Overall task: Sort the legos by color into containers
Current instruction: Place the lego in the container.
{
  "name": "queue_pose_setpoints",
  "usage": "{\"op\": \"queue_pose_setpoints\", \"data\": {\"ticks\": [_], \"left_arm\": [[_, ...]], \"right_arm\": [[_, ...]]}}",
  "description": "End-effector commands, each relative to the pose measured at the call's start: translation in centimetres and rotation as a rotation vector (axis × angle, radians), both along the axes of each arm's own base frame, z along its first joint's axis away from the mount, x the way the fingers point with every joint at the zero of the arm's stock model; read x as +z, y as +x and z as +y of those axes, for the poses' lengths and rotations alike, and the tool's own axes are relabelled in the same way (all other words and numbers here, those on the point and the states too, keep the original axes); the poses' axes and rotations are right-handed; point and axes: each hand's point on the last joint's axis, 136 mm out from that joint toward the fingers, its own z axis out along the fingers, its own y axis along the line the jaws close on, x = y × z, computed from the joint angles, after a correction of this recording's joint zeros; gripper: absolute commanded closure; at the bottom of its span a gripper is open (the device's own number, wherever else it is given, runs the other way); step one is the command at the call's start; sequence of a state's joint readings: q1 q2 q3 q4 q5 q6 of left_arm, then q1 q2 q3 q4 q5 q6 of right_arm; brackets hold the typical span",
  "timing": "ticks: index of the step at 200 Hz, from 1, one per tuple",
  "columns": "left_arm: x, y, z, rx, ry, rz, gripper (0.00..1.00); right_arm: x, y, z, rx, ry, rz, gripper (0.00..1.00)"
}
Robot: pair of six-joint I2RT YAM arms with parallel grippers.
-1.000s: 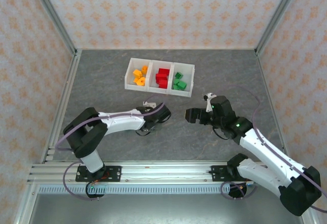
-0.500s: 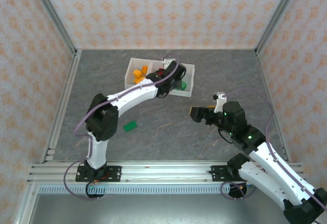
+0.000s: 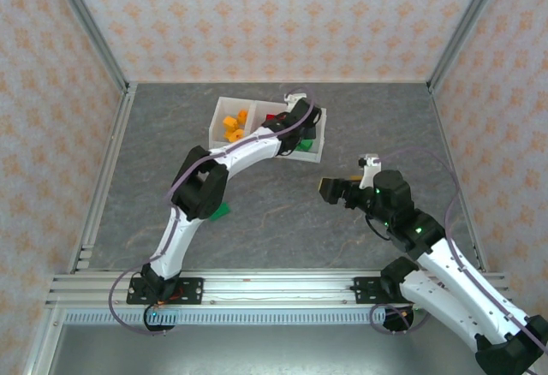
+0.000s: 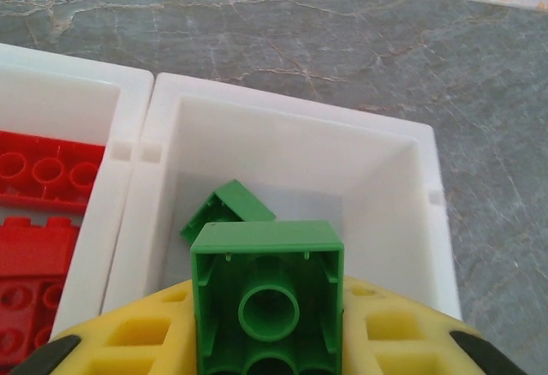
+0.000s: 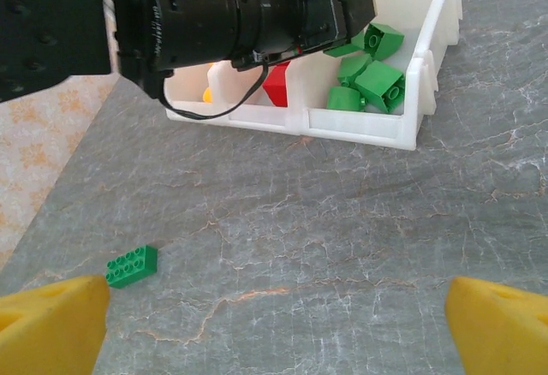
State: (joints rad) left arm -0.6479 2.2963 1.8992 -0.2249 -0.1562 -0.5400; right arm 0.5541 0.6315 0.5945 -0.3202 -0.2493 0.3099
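Observation:
My left gripper (image 3: pixel 297 125) hangs over the right-hand bin of the white containers (image 3: pixel 219 108), shut on a green lego (image 4: pixel 267 306) held with its hollow underside toward the camera between the yellow fingers (image 4: pixel 128 341). Below it another green lego (image 4: pixel 227 211) lies in that bin (image 4: pixel 394 178). Red legos (image 4: pixel 43 178) fill the middle bin and orange legos (image 3: pixel 233 127) the left one. One flat green lego (image 3: pixel 220 212) (image 5: pixel 132 265) lies on the table. My right gripper (image 3: pixel 330 189) (image 5: pixel 274 332) hovers open above bare table, nothing between its fingers.
The containers (image 5: pixel 360 127) sit at the back middle of the grey stone-patterned table (image 3: pixel 360 127), with several green legos (image 5: pixel 377 80) in the right bin. The left arm (image 3: pixel 231 157) stretches diagonally across the table to the tray. Patterned walls and metal rails enclose the table.
The left arm swung from the table's middle up to the tray carrying the green lego, uncovering a flat green lego on the table. The right gripper rose slightly.

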Motion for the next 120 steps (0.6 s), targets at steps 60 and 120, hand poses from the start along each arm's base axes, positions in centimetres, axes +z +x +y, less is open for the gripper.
{"op": "queue_pose_setpoints", "data": {"ticks": [60,120], "left_arm": [[3.2,2.3,-1.8,-0.075,-0.123,-0.095,0.33],[8.8,-0.6,1.1,-0.105,-0.014,-0.147,0.01]], "right_arm": [[-0.2,0.3,-0.2,-0.025,-0.006,-0.007,0.00],[-0.6,0.6,-0.6,-0.049,-0.022,0.003,0.00]]}}
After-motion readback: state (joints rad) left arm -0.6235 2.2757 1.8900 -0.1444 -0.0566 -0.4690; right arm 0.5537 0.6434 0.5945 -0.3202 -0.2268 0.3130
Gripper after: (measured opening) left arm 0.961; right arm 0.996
